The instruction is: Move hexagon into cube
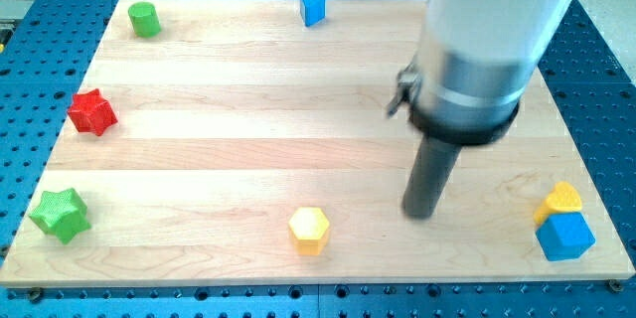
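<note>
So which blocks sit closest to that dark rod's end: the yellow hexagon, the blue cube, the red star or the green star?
From my tip:
1. Yellow hexagon, to its left near the view's bottom.
2. Blue cube, at the view's lower right.
3. Red star, at the left edge.
4. Green star, in the lower left corner.

White cylindrical arm housing point(502, 5) is seen, ringed by a grey metallic band — black collar beneath; a small grey bracket is fixed alongside. Straight dark rod — blunt tip point(418, 215).
</note>
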